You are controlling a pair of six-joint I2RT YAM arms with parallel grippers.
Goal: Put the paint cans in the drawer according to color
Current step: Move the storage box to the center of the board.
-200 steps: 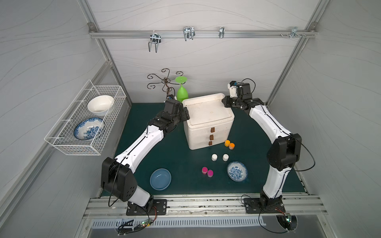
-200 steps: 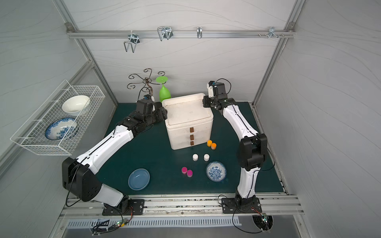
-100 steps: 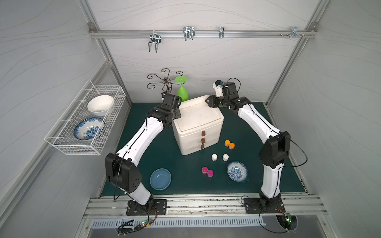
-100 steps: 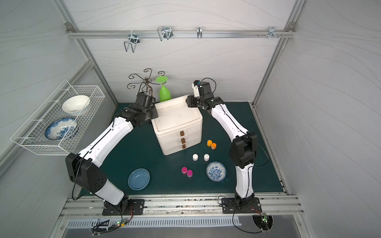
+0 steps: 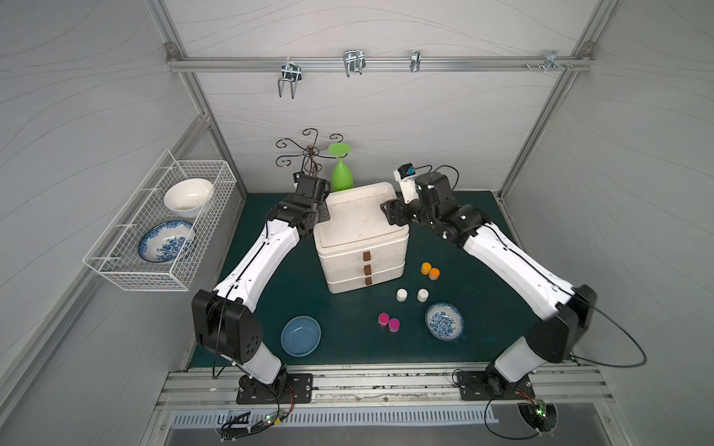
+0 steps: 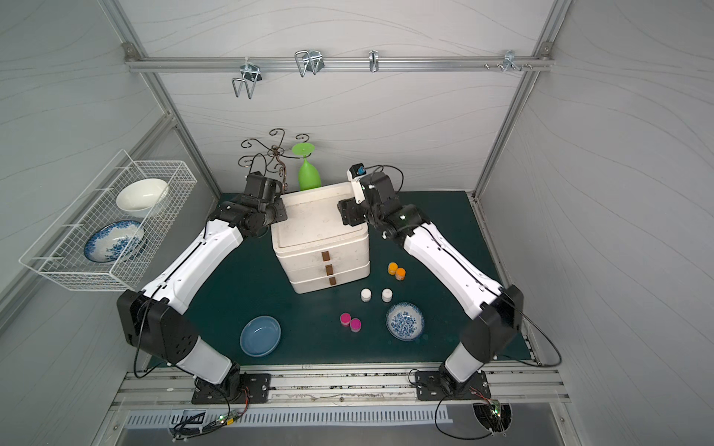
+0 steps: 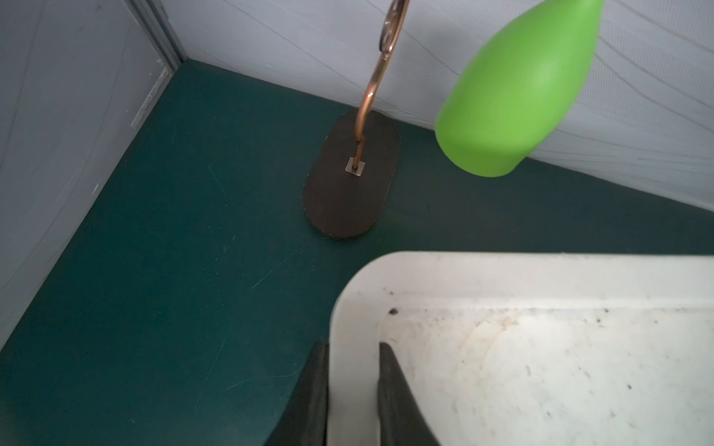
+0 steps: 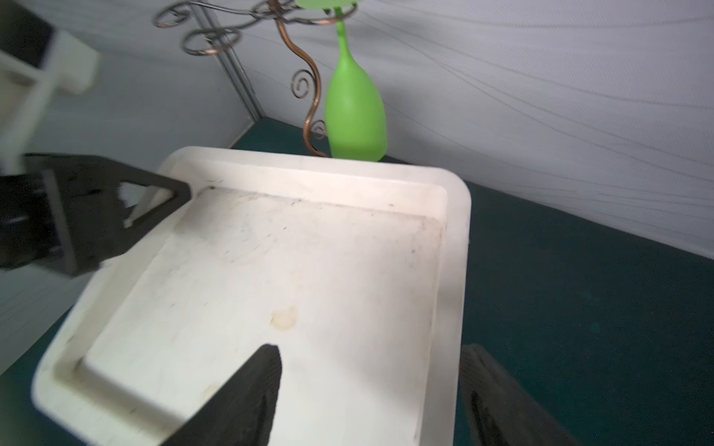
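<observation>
Left pincer (image 7: pixel 352 345) is pinching the raised rim of the drawer unit (image 7: pixel 502 278), just short of a rounded corner. One finger (image 7: pixel 309 405) is pressing the outer wall, the other is lying inside the recessed top, and the rim is clamped between them.

Right pincer (image 8: pixel 371 349) is standing spread wide, straddling the opposite edge of the same top. One finger (image 8: pixel 247 401) is hovering over the recess and the other is hanging outside the wall. Neither seems to be touching.

The unit's three drawer fronts are sitting flush.

All six paint cans are resting on the green mat (image 5: pixel 270 293), on the arm-base side of both pincers, well apart from them and more toward the right pincer's side.
- Orange pair (image 5: pixel 425 267) (image 5: pixel 434 273): closest to the pincers, touching each other.
- White pair (image 5: pixel 402 295) (image 5: pixel 422 295): farther off, standing apart.
- Magenta pair (image 5: pixel 383 319) (image 5: pixel 394 324): farthest, touching each other.

A green goblet (image 5: pixel 341 177) is hanging upturned from a wire rack (image 5: pixel 309 150), just beyond the left pincer.
</observation>
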